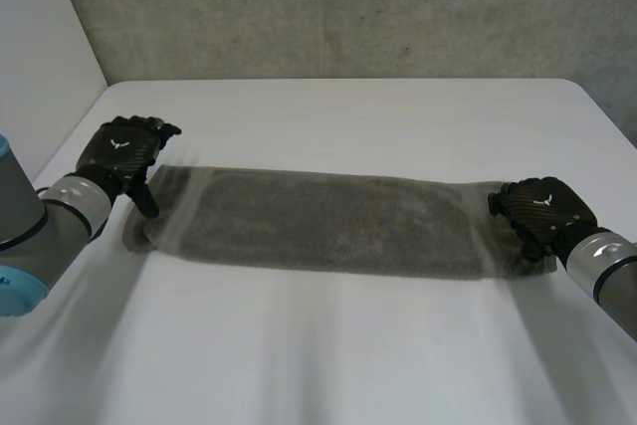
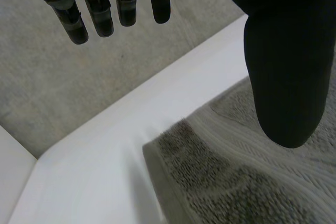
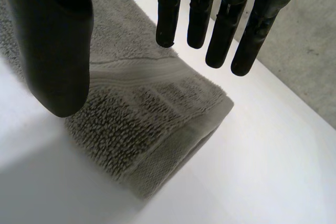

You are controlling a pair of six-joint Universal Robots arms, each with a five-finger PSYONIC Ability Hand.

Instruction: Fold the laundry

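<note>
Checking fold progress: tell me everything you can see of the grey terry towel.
The grey terry towel lies flat on the white table as a long strip, seemingly doubled lengthwise, a woven band near each end. The left hand hovers open over one end, the right hand over the other; contact unclear.

Black left hand (image 1: 124,151) and right hand (image 1: 542,204) bear white emblems.

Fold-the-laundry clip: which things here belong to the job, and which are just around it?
Belongs to the job: towel, left hand at one end, right hand at the other.
Just around it: table, wall.
</note>
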